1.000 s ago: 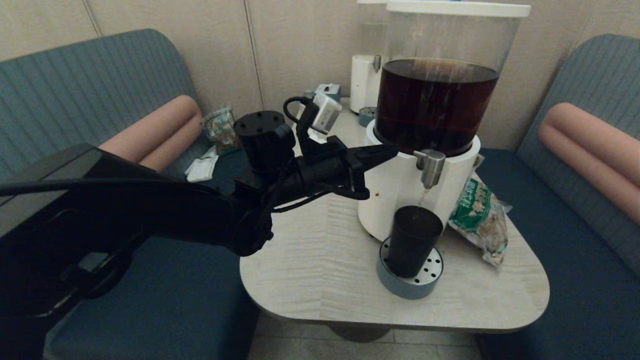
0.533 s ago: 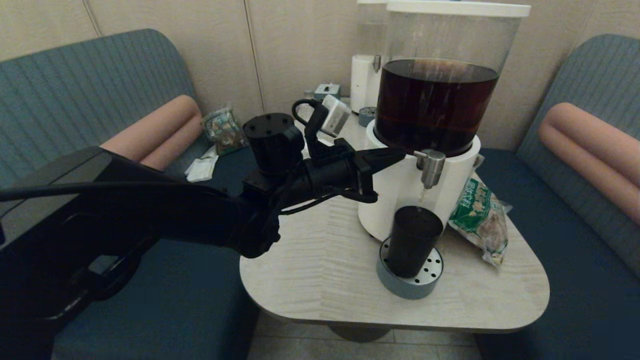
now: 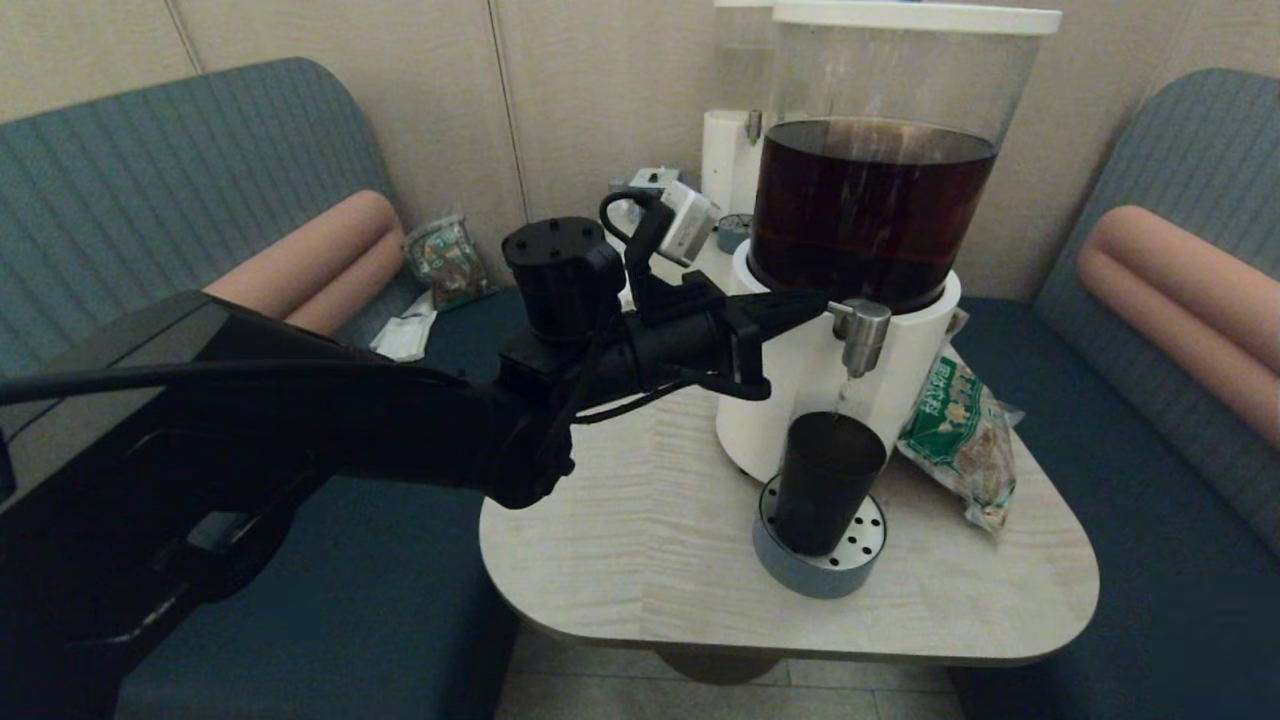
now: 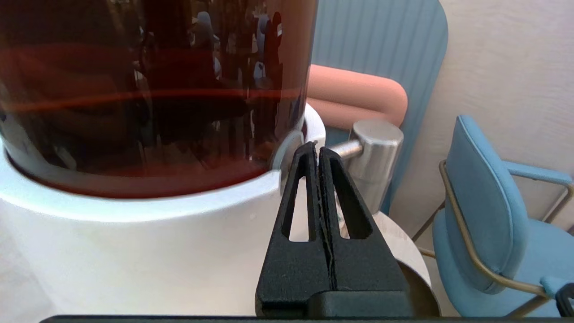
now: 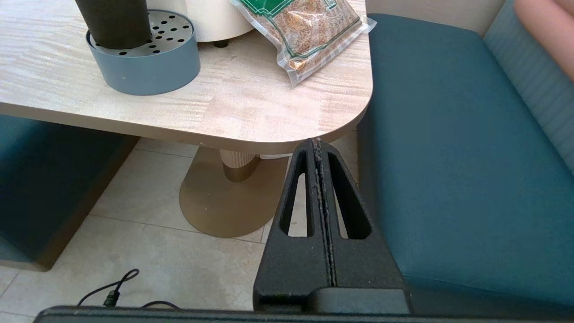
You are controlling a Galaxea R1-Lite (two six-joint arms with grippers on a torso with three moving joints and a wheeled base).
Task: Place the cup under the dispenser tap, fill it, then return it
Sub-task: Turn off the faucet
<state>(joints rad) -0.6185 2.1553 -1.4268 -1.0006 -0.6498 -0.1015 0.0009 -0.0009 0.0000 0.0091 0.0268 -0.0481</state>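
Note:
The black cup stands upright on the grey perforated drip tray, straight below the silver dispenser tap. A thin stream runs from the spout into the cup. My left gripper is shut and empty, its tip right at the tap's left side, against the stem between the white base and the spout. In the left wrist view the left gripper meets the tap at its stem. My right gripper is shut, parked low beyond the table's near edge; the cup shows there too.
A green snack bag lies right of the dispenser. A smaller white dispenser and small items stand at the table's back. Teal benches with pink bolsters flank the table. A blue chair shows behind the tap.
My left arm has moved right toward the tap, its shut tip going from short of the tap's stem to right against it. The cup has stayed put under the thin stream.

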